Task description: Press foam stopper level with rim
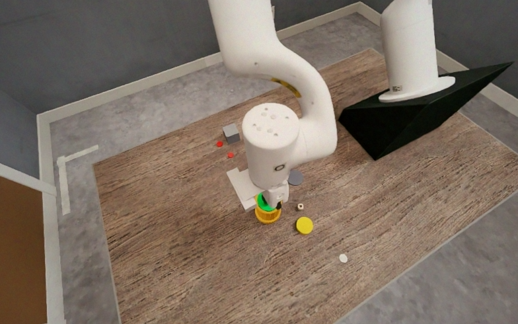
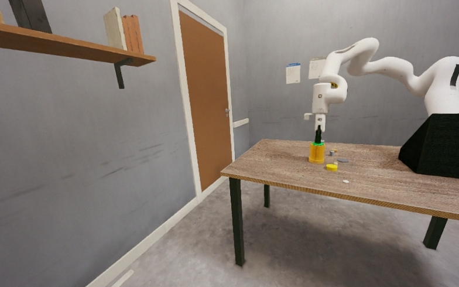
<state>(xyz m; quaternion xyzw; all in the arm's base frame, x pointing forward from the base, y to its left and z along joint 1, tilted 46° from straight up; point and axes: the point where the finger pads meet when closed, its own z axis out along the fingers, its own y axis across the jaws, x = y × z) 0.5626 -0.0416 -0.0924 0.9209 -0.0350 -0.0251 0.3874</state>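
Note:
A yellow ribbed jar (image 1: pixel 267 215) stands upright on the wooden table; it also shows in the exterior view (image 2: pixel 317 153). A green foam stopper (image 1: pixel 264 204) sits in its mouth, its top showing as a thin green band at the rim (image 2: pixel 317 143). My gripper (image 1: pixel 277 205) points straight down over the jar, its dark fingers shut with nothing between them. In the exterior view the fingertips (image 2: pixel 318 140) rest on the stopper's top. The wrist hides part of the stopper in the top view.
A yellow disc (image 1: pixel 304 225), a small cream cube (image 1: pixel 300 206), a grey disc (image 1: pixel 295 177) and a white disc (image 1: pixel 343 258) lie to the jar's right. A grey cube (image 1: pixel 230 133) and two red dots (image 1: pixel 230 155) lie behind. The black robot base (image 1: pixel 416 108) stands at the back right.

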